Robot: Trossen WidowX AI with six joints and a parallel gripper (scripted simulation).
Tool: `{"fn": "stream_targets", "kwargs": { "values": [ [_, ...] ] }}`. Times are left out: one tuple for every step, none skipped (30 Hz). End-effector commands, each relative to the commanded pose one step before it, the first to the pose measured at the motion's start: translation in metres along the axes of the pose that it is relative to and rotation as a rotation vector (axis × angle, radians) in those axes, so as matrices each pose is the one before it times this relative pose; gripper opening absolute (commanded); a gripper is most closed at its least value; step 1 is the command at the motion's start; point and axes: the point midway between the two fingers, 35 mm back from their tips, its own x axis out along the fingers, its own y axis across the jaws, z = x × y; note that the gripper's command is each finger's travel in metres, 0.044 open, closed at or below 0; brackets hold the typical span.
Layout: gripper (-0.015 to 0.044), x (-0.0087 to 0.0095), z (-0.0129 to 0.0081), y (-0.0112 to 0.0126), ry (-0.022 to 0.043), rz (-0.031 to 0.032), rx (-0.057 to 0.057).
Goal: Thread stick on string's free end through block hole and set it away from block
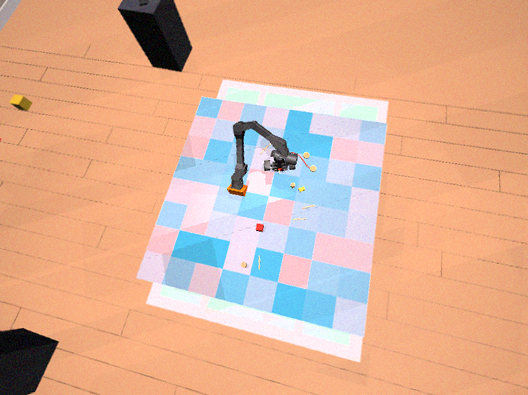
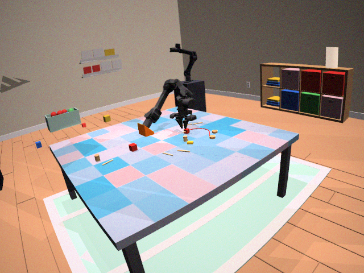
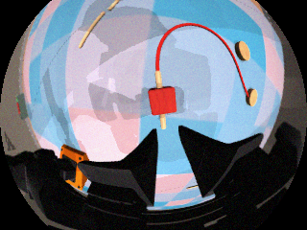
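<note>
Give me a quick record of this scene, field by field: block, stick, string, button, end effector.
block: red block on the table
stick: stick runs through the block, poking out both sides
string: red string arcs from the stick's far end to the button
button: round button; a second disc lies apart
end effector: end effector part open, holding nothing, above the stick's near end

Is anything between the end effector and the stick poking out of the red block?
Nothing visible. In the wrist view the stick juts from the block toward the end effector, with only bare table between its tip and the partly open, empty fingers.
</note>
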Motion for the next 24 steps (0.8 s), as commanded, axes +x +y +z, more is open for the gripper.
{"fn": "stream_targets", "kwargs": {
  "values": [
    [0.0123,0.00677,0.0006,0.00038,-0.00254,-0.0011,0.0015],
    [0.0123,0.00159,0.0001,0.00008,-0.00027,-0.0001,0.0],
    [0.0123,0.00159,0.0001,0.00009,-0.0003,-0.0001,0.0],
    [0.0123,0.00158,0.00011,0.0001,-0.00032,-0.0001,0.0],
    [0.0123,0.00158,0.00012,0.00011,-0.00034,-0.0001,0.0],
    [0.0123,0.00158,0.00012,0.00012,-0.00037,-0.0001,0.0],
    [0.0123,0.00158,0.00013,0.00013,-0.00039,-0.0001,0.0],
    [0.0123,0.00157,0.00014,0.00014,-0.00042,-0.0001,0.0],
    [0.0123,0.00157,0.00014,0.00015,-0.00044,-0.0001,0.0],
    [0.0123,0.00157,0.00015,0.00016,-0.00046,-0.0001,0.0],
    [0.0123,0.00157,0.00015,0.00017,-0.00049,-0.0001,0.0],
    [0.0123,0.00156,0.00016,0.00018,-0.00051,-0.0001,0.0],
    [0.0123,0.00156,0.00017,0.00019,-0.00054,-0.0001,0.0],
    [0.0123,0.00156,0.00017,0.0002,-0.00056,-0.0001,0.0],
    [0.0123,0.00156,0.00018,0.00021,-0.00059,-0.0001,0.0],
    [0.0123,0.00155,0.00018,0.00022,-0.00061,-0.0001,0.0],
    [0.0123,0.00123,0.00015,0.00018,-0.0005,-0.00008,0.0],
    [0.0123,0.00075,0.00009,0.00011,-0.00031,-0.00004,0.0],
    [0.0123,0.00025,0.00003,0.00004,-0.00011,-0.00001,0.0],
    [0.0123,0.0,0.0,0.0,0.0,0.0,0.0],
    [0.0123,0.0,0.0,0.0,0.0,0.0,0.0],
    [0.0123,0.0,0.0,0.0,0.0,0.0,0.0],
    [0.0096,-0.00135,-0.00081,-0.00002,0.00493,0.00222,-0.0016],
    [0.007,0.0,0.0,0.0,0.0,0.0,0.0]
  ]
}}
